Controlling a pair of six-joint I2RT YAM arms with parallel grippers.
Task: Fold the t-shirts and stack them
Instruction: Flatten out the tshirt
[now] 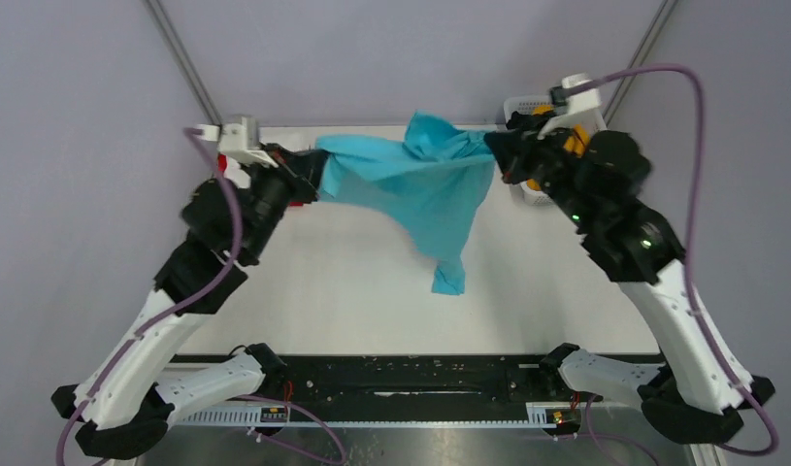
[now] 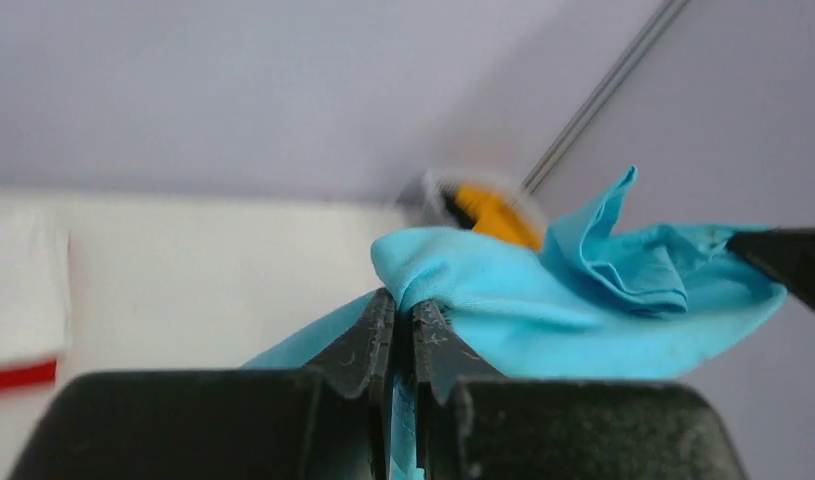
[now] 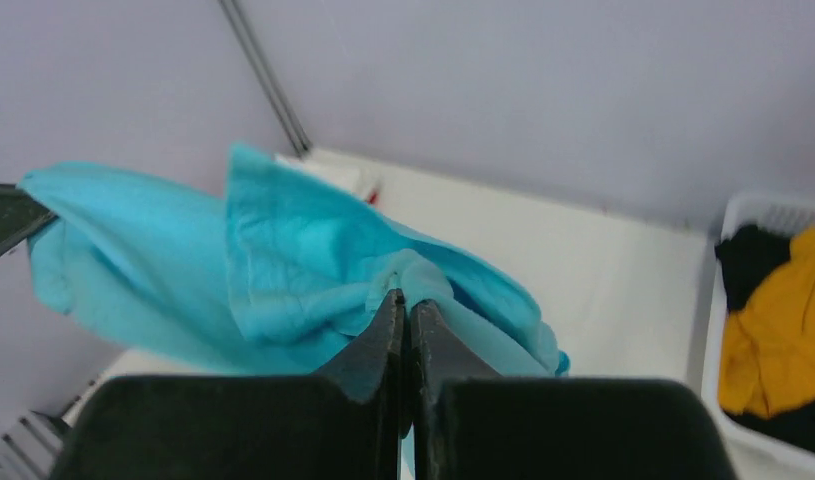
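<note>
From my station I see the teal t-shirt [image 1: 420, 184] held up in the air between the two arms, above the far half of the white table [image 1: 352, 311]. My left gripper [image 2: 403, 312] is clenched on one edge of the teal cloth. In the left wrist view its two black fingers are pressed together with a thin fold of the fabric between them, and the cloth bulges out just over the tips. My right gripper [image 3: 404, 303] is also clamped tight on the same shirt. In the right wrist view its fingers meet, and a small bunch of teal cloth sits on top of them. In the top view the shirt is stretched from the left gripper to the right one along the far edge of the table. One pointed flap stands up near the right gripper, and a long corner hangs down toward the middle of the table. I cannot tell if this hanging corner touches the table surface. At the far right corner, just beside the right gripper, stands the white basket [image 3: 721, 300]. Inside it lie a mustard-yellow t-shirt [image 3: 778, 330] and a black t-shirt [image 3: 748, 255], with black showing both above and below the yellow one. At the far left of the table, in the left wrist view, I see white cloth [image 2: 23, 290] with a red strip [image 2: 18, 376] below it. Both are blurred, so I cannot say how they lie.
</note>
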